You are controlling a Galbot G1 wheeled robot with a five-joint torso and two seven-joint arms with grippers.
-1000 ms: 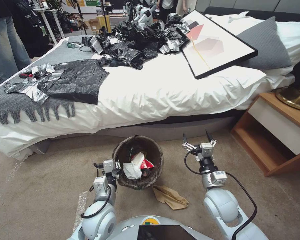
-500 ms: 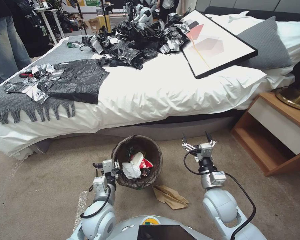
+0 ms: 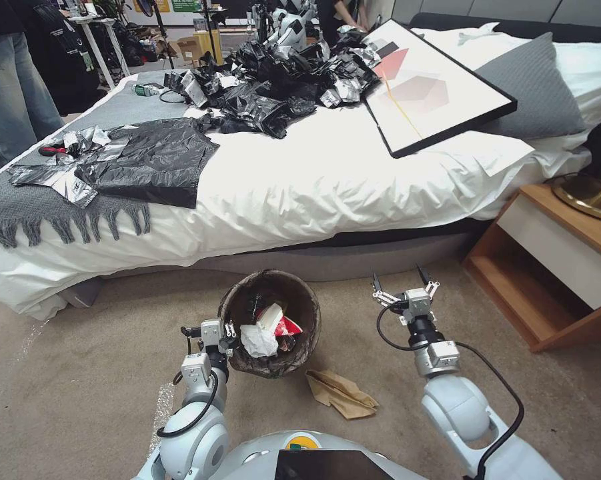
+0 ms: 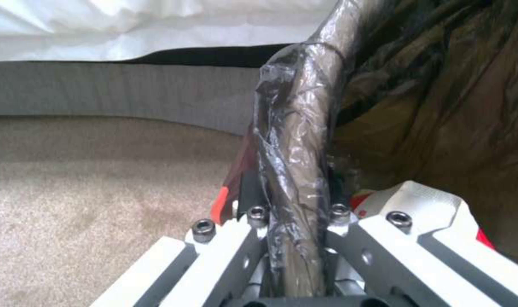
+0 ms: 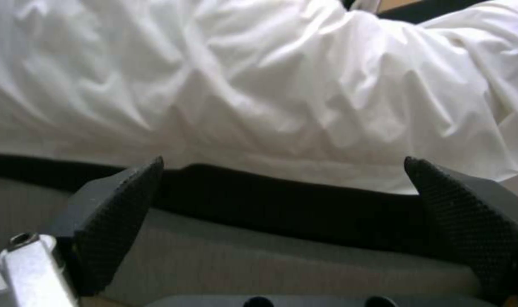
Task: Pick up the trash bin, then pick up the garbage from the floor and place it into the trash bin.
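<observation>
The trash bin (image 3: 299, 352), with its dark brown liner folded over the rim, is on the carpet in front of the bed. My left gripper (image 3: 224, 335) is shut on its near-left rim; the left wrist view shows the liner-wrapped rim (image 4: 297, 128) clamped between the fingers of the left gripper (image 4: 296, 209). Garbage lies inside: a white paper scrap (image 3: 255, 341) and a red-and-white packet (image 3: 289, 326). A brown paper bag (image 3: 341, 394) lies on the floor just right of the bin. My right gripper (image 3: 399, 276) hovers open and holding nothing to the bin's right, its pads (image 5: 118, 209) facing the bed's side.
The bed (image 3: 327, 180) runs across ahead, carrying black and silver plastic sheets (image 3: 147, 157) and a framed picture (image 3: 433, 87). A wooden nightstand (image 3: 553, 267) stands at the right. A person's legs (image 3: 10, 93) are at far left. Open carpet (image 3: 80, 373) lies to the left.
The bin and my left gripper have shifted slightly left. My right gripper, still open, has drifted a little right and toward me.
</observation>
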